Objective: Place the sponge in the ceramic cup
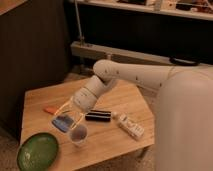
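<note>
**Sponge held high near the cup**

We see the pincer (69, 119) high over the front-left part of the wooden worktop (129, 102), at the end of the white arm (125, 75) that reaches in from the right. Its two pale fingers (65, 107) point down and to the left, and between them they pinch the sponge (61, 123), a flat blue pad that we see tilted, with its broad face turned partly up. The sponge sits just left of the ceramic cup (78, 135) and well above its rim level; it is not inside the cup. The sponge does not touch the wood.

The cup stands upright near the front edge, its dark opening facing up. To its left, at the front corner, lies the green bowl (37, 151). Behind the sponge we make out an orange object (49, 109) lying flat. To the right of the pincer a black cylinder (98, 116) lies on its side, and further right a white bottle (130, 126) lies at an angle.
</note>
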Controlling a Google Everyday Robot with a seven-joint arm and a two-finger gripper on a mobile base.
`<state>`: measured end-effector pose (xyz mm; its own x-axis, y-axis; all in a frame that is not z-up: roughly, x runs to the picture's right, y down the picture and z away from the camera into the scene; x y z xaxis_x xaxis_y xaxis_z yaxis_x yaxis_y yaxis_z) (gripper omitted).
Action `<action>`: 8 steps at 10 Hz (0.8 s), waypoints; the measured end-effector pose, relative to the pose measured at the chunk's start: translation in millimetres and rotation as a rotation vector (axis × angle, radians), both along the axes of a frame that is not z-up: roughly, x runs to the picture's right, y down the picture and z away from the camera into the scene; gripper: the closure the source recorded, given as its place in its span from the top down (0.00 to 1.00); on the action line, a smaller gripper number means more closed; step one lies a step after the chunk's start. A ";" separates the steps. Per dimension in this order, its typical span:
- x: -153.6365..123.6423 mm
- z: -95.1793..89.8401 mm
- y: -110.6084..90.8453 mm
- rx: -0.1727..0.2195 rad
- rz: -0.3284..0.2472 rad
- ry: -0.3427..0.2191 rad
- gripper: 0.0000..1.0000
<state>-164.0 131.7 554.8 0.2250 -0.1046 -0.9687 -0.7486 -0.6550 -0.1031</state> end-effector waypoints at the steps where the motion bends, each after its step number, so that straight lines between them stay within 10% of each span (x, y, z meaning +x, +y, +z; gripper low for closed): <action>1: -2.7 3.5 7.4 -0.031 -0.017 -0.003 0.00; 8: 25.6 15.0 26.0 -0.088 -0.048 0.064 0.00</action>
<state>-138.4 157.7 569.8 0.1558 -0.1990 -0.9675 -0.7826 -0.6226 0.0021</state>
